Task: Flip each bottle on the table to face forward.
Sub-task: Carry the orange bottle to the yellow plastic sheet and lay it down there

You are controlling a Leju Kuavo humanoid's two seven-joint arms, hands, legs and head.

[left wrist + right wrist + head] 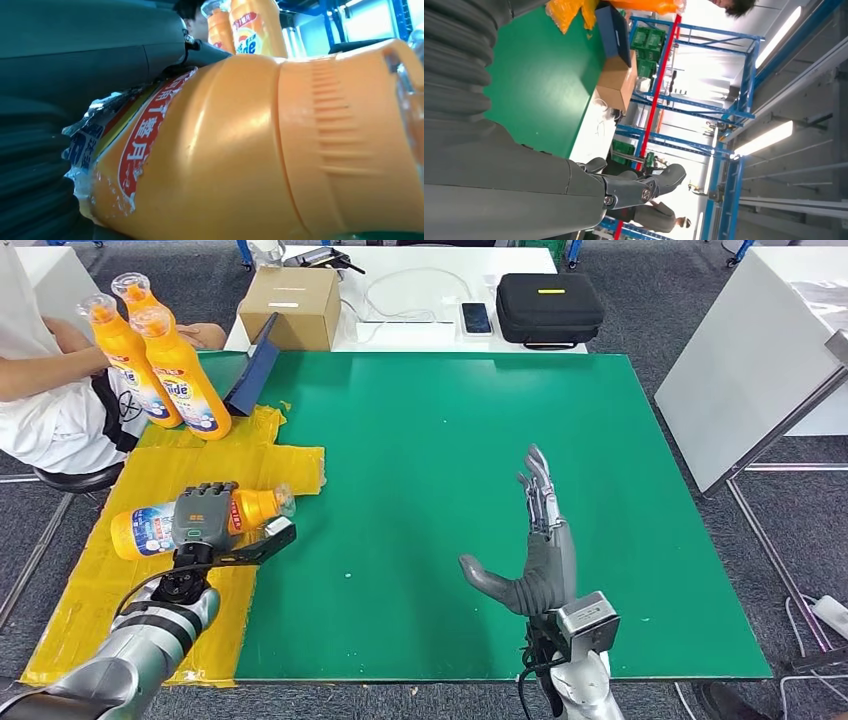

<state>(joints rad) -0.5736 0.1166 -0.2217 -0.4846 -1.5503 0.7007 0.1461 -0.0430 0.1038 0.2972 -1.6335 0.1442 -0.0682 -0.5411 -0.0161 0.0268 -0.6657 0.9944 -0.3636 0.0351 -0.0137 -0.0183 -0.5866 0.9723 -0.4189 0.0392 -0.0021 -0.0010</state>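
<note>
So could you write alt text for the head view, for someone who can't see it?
The robot's left hand grips an orange bottle on its side above yellow plastic sheeting. Its right hand hovers open above the green table, and three more bottles stand beside a seated person.

standing bottles (185, 390): "ide" | held bottle (240, 150) label: "月"

held bottle (150, 528) above sheet (120, 610) | standing bottles (165, 365) behind
</note>
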